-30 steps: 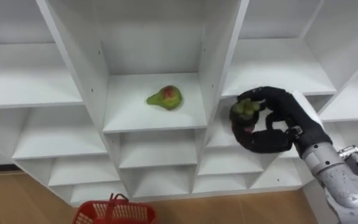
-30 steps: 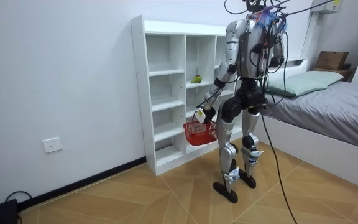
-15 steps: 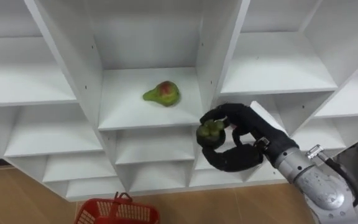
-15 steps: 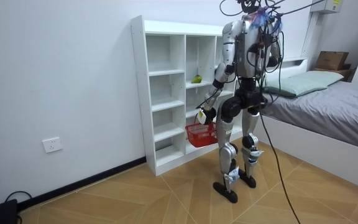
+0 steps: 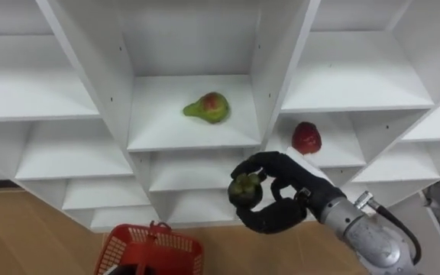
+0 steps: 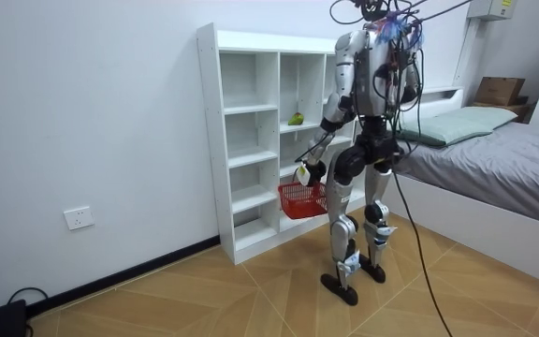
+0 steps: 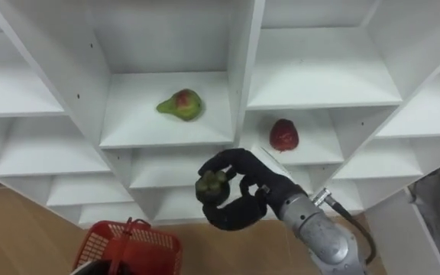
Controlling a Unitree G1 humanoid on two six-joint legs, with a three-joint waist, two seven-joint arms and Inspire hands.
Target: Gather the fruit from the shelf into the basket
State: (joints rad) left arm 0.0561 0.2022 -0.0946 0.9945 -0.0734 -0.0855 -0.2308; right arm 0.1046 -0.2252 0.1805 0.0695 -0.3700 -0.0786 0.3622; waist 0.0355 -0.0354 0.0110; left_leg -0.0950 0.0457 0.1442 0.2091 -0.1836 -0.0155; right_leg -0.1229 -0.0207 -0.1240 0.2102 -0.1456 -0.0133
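Right hand point(image 5: 296, 191), low centre of frame, fingers and thumb clamped round a green fruit point(image 5: 244, 187), clear of the closet point(image 5: 101, 69). Pear point(image 5: 208, 107) lies on the centre shelf; red fruit point(image 5: 306, 138) is in the compartment lower right of it. Basket point(image 5: 159, 238) at lower left, under the left hand point(image 6: 304, 174); its handle is held shut in that hand.

Smooth matt white board closet point(image 5: 197, 134), wooden floor point(image 5: 21, 229) with a faint sheen, red plastic mesh basket point(image 5: 159, 248), right hand point(image 5: 277, 218) in matt black casing, knobbly dull-skinned green fruit point(image 5: 244, 189), smooth-skinned pear point(image 5: 208, 107), lightly glossy red fruit point(image 5: 305, 137)
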